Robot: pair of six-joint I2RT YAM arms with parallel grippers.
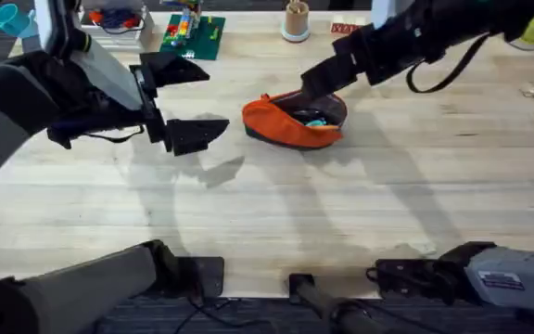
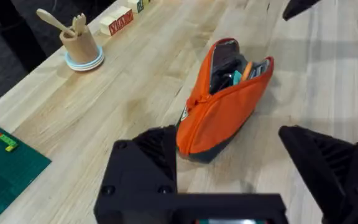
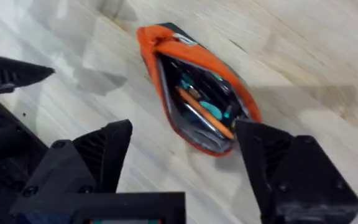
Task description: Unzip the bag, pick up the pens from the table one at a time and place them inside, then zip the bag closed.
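Overhead, your bag (image 1: pixel 290 123) lies unzipped on the far middle of the tabletop (image 1: pixel 360 213), right jaws (image 1: pixel 311 95) spread above it, left jaws (image 1: pixel 176 102) spread to its left. From the left wrist, the soft fabric will likely sag; pinch the zipper end. From the right wrist, an orange pen (image 3: pixel 202 112) sits inside.

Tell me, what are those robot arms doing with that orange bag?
The two robot arms are packing an orange pencil pouch that lies unzipped on the wooden table. An orange pen and something teal are already inside it. The right gripper hangs just over the open pouch with its fingers apart, holding nothing. The left gripper waits beside the pouch, also open and empty. The zipper is not closed yet.
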